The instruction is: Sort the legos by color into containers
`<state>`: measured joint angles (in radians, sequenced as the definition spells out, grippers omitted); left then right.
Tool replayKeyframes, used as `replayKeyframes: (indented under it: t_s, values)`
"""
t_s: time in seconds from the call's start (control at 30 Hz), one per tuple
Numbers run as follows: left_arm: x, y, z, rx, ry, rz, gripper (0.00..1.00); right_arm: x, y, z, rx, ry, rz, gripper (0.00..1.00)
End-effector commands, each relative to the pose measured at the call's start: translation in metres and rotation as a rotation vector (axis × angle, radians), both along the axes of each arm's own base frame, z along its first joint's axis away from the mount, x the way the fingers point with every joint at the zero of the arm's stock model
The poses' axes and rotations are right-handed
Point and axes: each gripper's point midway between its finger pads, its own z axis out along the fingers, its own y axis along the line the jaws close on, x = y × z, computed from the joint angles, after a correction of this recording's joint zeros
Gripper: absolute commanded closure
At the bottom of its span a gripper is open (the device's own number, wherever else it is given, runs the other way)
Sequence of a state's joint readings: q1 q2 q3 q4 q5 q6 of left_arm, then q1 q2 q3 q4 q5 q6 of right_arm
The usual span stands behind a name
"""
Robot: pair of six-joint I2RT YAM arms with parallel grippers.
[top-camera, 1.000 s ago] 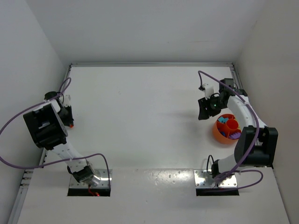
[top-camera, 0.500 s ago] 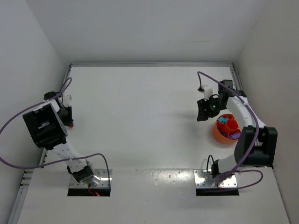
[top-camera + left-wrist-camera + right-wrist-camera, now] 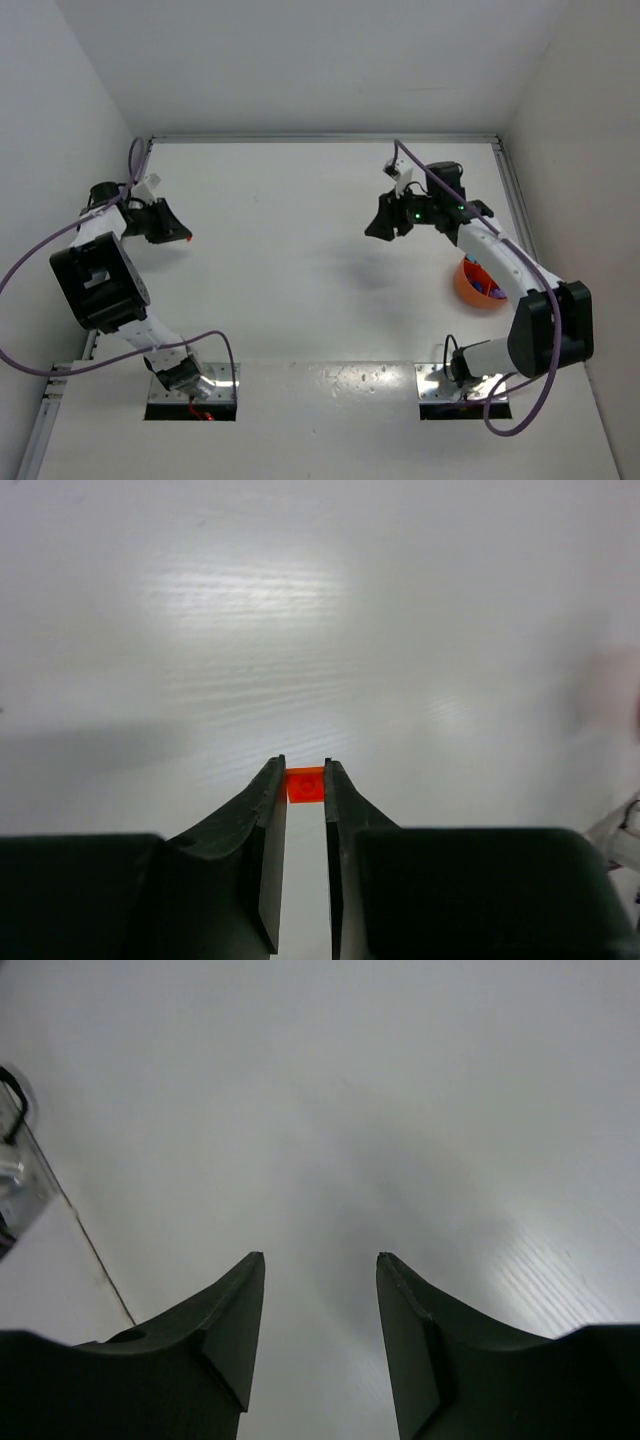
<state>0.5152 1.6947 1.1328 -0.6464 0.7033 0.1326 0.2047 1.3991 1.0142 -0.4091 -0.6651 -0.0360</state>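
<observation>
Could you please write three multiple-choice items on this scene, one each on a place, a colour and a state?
1. Where does the round orange plastic bowl stand? A by the left wall B on the right side of the white table C at the far edge's middle
2. What colour is the small plastic brick in the left gripper? A orange B teal C purple
3. How is the right gripper? A shut on a brick B open and empty C shut and empty
Answers: 1 B, seen there in the top view; 2 A, it shows orange in the left wrist view; 3 B, jaws apart with nothing between them.
</observation>
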Motion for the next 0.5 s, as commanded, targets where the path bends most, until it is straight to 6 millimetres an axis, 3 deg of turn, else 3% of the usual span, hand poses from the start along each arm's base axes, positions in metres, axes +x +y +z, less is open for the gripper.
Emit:
replayKeyframes:
  t_s: [0.0,0.03,0.17,0.23,0.43,0.47]
  values:
    - [0.029,-0.033,0.055,-0.198,-0.143,-0.001,1.00,0.026,0.050,0.044,0.208,-0.114,-0.049,0.52]
    - [0.032,-0.044,0.054,-0.259,-0.106,0.020,1.00,0.027,0.072,0.046,0.239,-0.125,-0.026,0.52]
    - [0.043,-0.069,0.058,-0.400,-0.043,0.056,1.00,0.025,0.120,0.035,0.259,-0.114,0.014,0.52]
    - [0.046,-0.083,0.057,-0.437,-0.028,0.050,1.00,0.013,0.144,0.032,0.258,-0.118,0.064,0.52]
    - [0.061,-0.096,0.040,-0.397,0.103,0.228,1.00,0.022,0.192,0.021,0.198,-0.165,0.027,0.56]
    - [0.063,-0.096,0.038,-0.389,0.132,0.278,1.00,0.028,0.201,0.030,0.207,-0.187,0.023,0.56]
